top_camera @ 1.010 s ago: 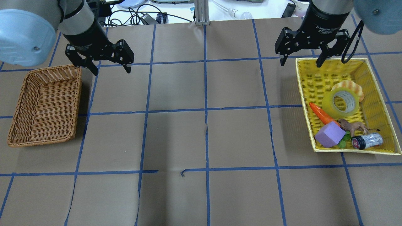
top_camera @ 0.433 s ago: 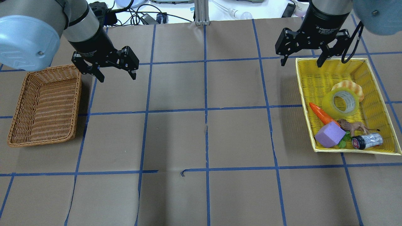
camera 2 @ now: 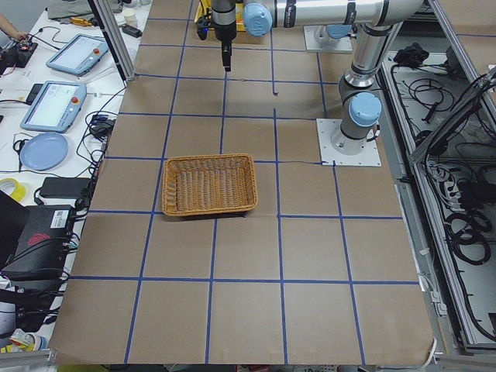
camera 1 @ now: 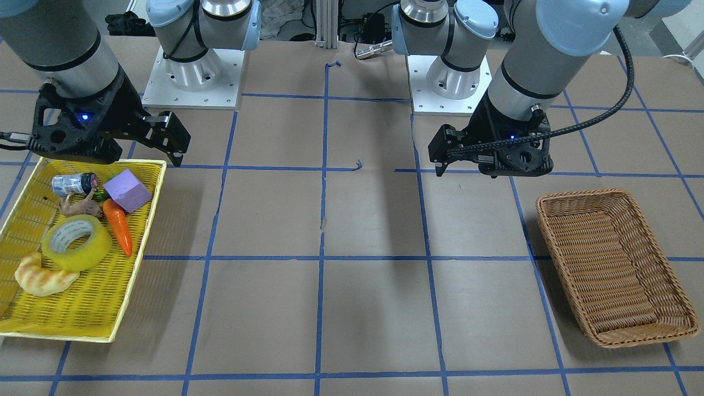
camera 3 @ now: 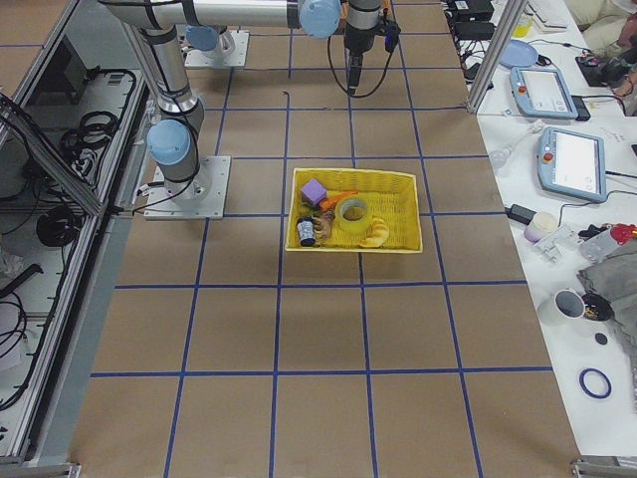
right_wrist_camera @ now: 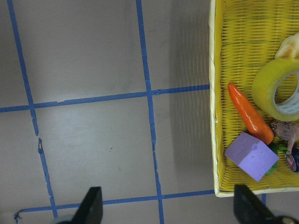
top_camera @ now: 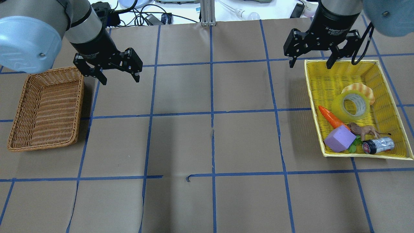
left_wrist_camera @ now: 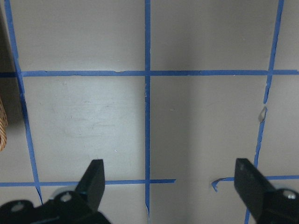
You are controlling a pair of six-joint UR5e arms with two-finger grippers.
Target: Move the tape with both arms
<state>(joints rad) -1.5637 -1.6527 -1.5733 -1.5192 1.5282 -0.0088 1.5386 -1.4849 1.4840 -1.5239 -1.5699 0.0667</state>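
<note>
The tape (top_camera: 351, 105) is a yellow translucent roll lying flat in the yellow tray (top_camera: 313, 106) at the table's right, leaning on a tan bread piece (top_camera: 357, 87). It also shows in the front view (camera 1: 77, 242) and the right wrist view (right_wrist_camera: 278, 91). My right gripper (top_camera: 310, 66) is open and empty, above the tray's back left corner and well behind the tape. My left gripper (top_camera: 120, 80) is open and empty, over bare table just right of the wicker basket (top_camera: 79, 106). Both wrist views show wide-apart fingers (left_wrist_camera: 96, 175) (right_wrist_camera: 93, 200).
The tray also holds an orange carrot (top_camera: 331, 118), a purple block (top_camera: 339, 138), a small lion figure (top_camera: 364, 130) and a can (top_camera: 378, 145). The wicker basket shows nothing inside. Blue tape lines grid the brown table. Cables and devices lie beyond the far edge.
My left gripper has moved a little to the right and toward the front, away from the basket's back corner. The right gripper and the tape have stayed put.
</note>
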